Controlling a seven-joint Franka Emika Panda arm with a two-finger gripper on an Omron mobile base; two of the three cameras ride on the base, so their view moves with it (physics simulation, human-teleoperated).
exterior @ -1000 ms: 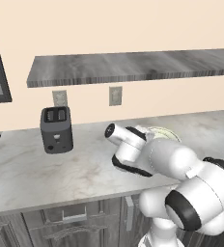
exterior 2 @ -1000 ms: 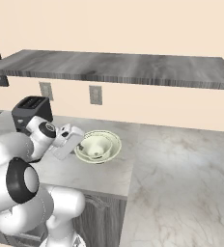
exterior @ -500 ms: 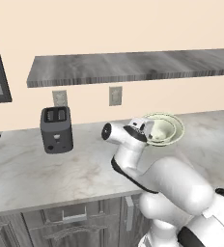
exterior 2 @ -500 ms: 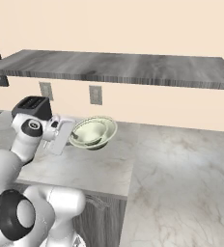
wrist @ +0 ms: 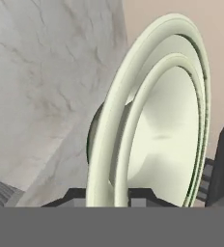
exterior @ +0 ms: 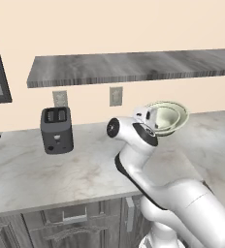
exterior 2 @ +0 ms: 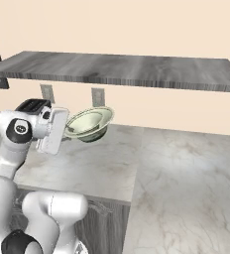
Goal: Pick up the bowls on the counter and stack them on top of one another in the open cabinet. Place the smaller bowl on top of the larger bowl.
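Left base view gives you the clearest read on progress: two nested cream-green bowls hang clear of the bench (exterior: pixel 46 169), at about 2 o'clock from the arm's elbow and below the open cabinet (exterior: pixel 134 67). From these pictures I judge this to be the carry step, with the lift off the stone done and the placing on the dark slab yet to come.

In the hand view you see what look like two flared rims, one inside the other, the smaller bowl nested in the larger one. No other bowl stands on the bench or on the cabinet slab where you can see them.

Your claw (exterior 2: pixel 67 130) is nearly closed, its jaws pinching the bowls' rims at the near edge. In the hand view the rims run down between the two dark fingertips (wrist: pixel 75 197), and the bowls stand tilted, almost on edge, their hollows facing 3 o'clock there.

In the right base view the bowls sit just beside the claw at 3 o'clock, the cabinet above them.
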